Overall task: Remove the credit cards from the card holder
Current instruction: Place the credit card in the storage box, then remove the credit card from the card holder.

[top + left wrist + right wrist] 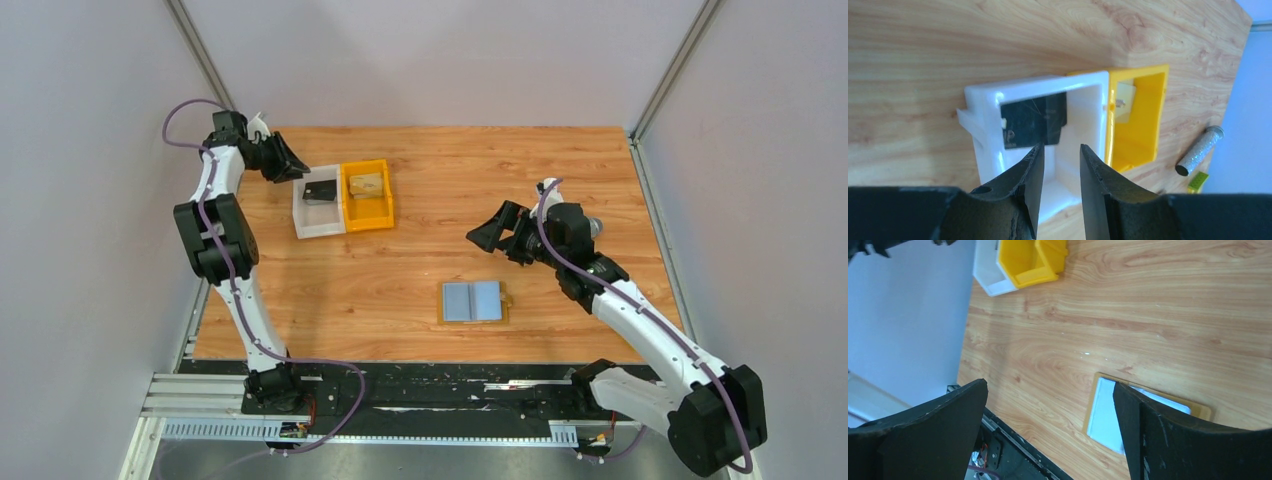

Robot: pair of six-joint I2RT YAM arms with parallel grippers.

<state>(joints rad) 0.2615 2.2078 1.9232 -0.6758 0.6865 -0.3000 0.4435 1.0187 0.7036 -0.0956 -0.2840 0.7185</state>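
Black card in white bin

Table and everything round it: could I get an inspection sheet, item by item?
Surface: wood-grain table.
Job's things: card holder lying open, blue panels up; dark card in the white bin.
Clutter: yellow bin holding a tan item; silvery cylinder by the table edge.
Grippers: left gripper above the white bin, jaws slightly apart, empty; right gripper above the table near the card holder, jaws wide, empty.
Cables: purple cable along each arm.
Surroundings: grey walls.
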